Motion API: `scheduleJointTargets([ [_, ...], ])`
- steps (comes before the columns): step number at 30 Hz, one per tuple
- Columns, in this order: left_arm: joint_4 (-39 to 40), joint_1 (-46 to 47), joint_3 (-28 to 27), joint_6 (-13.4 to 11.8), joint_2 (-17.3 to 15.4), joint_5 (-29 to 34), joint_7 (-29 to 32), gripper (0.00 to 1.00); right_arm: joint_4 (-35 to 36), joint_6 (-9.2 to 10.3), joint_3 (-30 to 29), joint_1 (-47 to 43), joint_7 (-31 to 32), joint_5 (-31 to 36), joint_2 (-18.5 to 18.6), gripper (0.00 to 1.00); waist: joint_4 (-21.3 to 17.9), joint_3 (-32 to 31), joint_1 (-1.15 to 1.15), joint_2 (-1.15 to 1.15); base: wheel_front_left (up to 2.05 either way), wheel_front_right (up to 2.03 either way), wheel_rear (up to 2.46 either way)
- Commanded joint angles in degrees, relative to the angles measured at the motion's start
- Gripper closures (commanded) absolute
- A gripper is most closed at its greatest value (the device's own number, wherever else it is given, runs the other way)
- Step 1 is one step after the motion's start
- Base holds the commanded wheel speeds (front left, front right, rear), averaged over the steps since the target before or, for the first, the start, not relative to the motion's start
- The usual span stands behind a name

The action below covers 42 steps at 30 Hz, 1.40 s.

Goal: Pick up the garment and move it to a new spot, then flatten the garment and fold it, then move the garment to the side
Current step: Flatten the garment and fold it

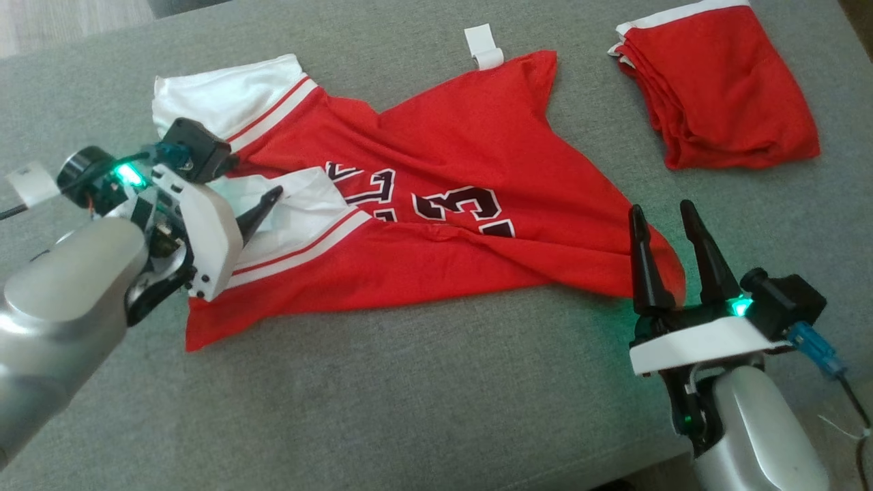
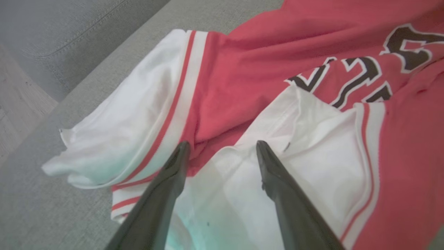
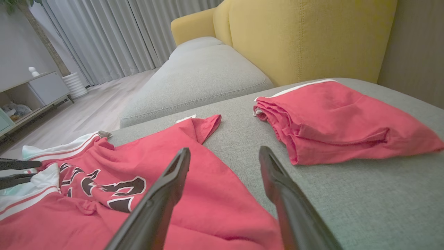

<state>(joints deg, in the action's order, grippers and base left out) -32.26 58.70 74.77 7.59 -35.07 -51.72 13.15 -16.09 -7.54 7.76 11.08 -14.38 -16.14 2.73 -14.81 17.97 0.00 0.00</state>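
**Limp jersey (image 1: 464, 157), to be pinched at its edges**

The left gripper (image 2: 222, 147) is seen released, jaws apart over the white sleeve (image 2: 242, 180). The right gripper (image 1: 661, 210), likewise released, is poised by the jersey's near red corner. The jersey is laid crumpled across the grey cushion (image 1: 409, 395). It is judged light, limp and somewhat slippery. A hold is best taken at sleeve edge and corner.

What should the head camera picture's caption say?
Open left end effector over a rumpled red jersey, open right end effector at its hem, folded red clothes nearby on a grey cushion.
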Motion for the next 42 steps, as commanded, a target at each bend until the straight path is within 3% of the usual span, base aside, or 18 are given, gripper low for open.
scheduleJointTargets([
  [1, 0.9, 3.1, -1.8, -0.1, -1.8, -0.8, 0.6, 0.56, 2.0, 0.05, 1.4, 1.1, -0.6, -0.5, 0.1, 0.0, 0.0, -0.1, 0.0, 0.0, 0.0, 0.0, 0.0],
  [2, 1.3, 3.1, -1.7, -0.1, -1.8, -1.1, 0.9, 1.0, 1.9, 0.05, 1.3, 1.0, -0.6, -0.5, 0.1, 0.0, 0.1, -0.1, 0.0, 0.0, 0.0, 0.0, 0.0],
  [10, 2.9, 2.4, -1.5, -0.1, -1.6, -2.8, -1.0, 1.0, 1.1, 0.05, 0.4, 0.7, -0.6, 0.2, 0.1, 0.0, 1.9, -2.3, 0.0, 0.0, 0.0, 0.0, 0.0],
  [27, 2.9, -0.8, -2.7, -0.3, -2.1, -4.3, -16.5, 1.0, -1.0, 0.05, -0.5, -2.2, -0.6, 2.0, 0.1, 0.0, 10.0, -11.8, 0.0, 0.0, 0.0, 0.0, 0.0],
  [32, 2.2, -5.5, -6.5, -5.9, -1.3, -6.5, -24.5, 1.0, -0.3, 0.05, -0.6, -3.2, -0.6, 2.8, 0.1, 0.0, 12.4, -13.6, 0.0, 0.0, 0.0, 0.0, 0.0],
  [36, 5.2, -12.7, -11.8, -12.7, -0.4, -9.4, -27.7, 1.0, 0.2, 0.05, -0.9, -4.4, -0.6, 2.9, 0.1, 0.0, 13.9, -14.9, 0.0, 0.0, 0.0, 0.0, 0.0],
  [39, 10.4, -19.6, -18.4, -17.5, 0.9, -9.2, -28.1, 1.0, 0.6, 0.05, -1.0, -5.4, -0.6, 3.0, 0.1, 0.0, 14.9, -15.3, 0.0, 0.0, 0.0, 0.0, 0.0],
  [42, 16.5, -28.0, -26.4, -20.3, 3.3, -6.2, -28.1, 1.0, 1.0, 0.05, -1.2, -6.2, -0.6, 3.1, 0.1, 0.0, 15.6, -15.4, 0.0, 0.0, 0.0, 0.0, 0.0],
])
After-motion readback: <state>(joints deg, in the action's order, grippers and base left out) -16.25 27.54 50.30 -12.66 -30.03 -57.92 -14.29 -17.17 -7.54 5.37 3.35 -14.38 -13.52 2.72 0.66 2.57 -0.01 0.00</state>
